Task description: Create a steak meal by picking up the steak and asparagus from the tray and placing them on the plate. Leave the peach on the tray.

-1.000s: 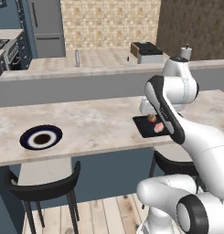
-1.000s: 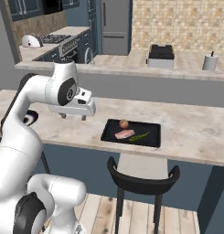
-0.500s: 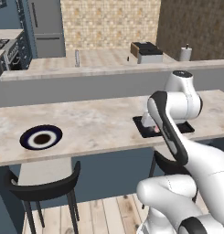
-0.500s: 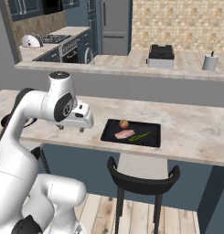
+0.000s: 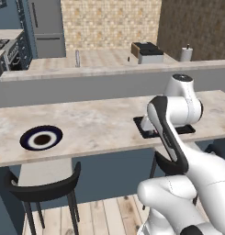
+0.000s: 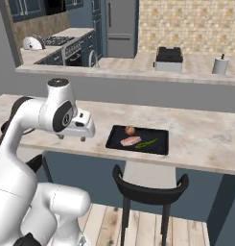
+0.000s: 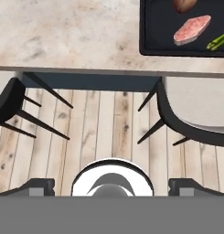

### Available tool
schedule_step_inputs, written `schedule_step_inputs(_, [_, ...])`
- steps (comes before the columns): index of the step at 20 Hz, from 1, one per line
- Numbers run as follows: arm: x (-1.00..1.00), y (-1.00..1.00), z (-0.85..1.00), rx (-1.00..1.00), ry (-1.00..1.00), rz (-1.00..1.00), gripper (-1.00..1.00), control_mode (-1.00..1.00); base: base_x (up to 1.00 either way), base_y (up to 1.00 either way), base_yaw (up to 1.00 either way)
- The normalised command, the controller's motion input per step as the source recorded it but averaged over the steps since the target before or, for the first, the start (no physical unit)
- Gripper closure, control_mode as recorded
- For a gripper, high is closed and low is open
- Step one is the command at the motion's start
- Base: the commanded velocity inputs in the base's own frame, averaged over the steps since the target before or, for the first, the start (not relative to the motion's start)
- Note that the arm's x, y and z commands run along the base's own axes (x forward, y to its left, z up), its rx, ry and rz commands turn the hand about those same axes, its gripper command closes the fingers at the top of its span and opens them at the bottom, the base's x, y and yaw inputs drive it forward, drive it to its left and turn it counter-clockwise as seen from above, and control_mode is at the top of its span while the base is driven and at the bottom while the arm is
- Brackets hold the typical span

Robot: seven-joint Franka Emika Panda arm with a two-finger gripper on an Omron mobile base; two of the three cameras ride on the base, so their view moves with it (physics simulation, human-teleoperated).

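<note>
The black tray (image 6: 158,135) lies on the marble counter with the round orange-red peach (image 6: 130,129), the pink steak (image 6: 131,141) and the green asparagus (image 6: 146,143) on it. My gripper (image 6: 71,138) hangs open and holds nothing, left of the tray at the counter's front edge. In the hand view the tray (image 7: 159,27) sits at the top right with the steak (image 7: 192,29), peach (image 7: 184,4) and asparagus (image 7: 218,40). The navy plate (image 5: 41,137) lies far to the left on the counter. My arm hides most of the tray (image 5: 140,126) in the left base view.
Dark stools stand under the counter's front edge (image 6: 147,185) (image 5: 40,183), and two show below the hand (image 7: 186,114) (image 7: 8,100). A raised back counter carries a toaster (image 6: 168,58) and a paper roll (image 6: 219,65). Bare marble lies between plate and tray.
The arm has folded and the hand has sunk lower toward the counter's front edge, left of the tray. The food on the tray and the plate have not moved.
</note>
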Motion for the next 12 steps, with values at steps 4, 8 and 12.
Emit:
schedule_step_inputs(4, [0.0,0.0,0.0,0.0,0.0,0.0,-1.0,1.0,-0.15,0.24,0.0])
schedule_step_inputs(8, [0.0,0.0,0.0,0.0,0.0,0.0,-1.0,1.0,-0.25,0.35,0.0])
schedule_step_inputs(12, [0.0,0.0,0.0,0.0,0.0,0.0,-1.0,1.0,-0.29,0.44,0.0])
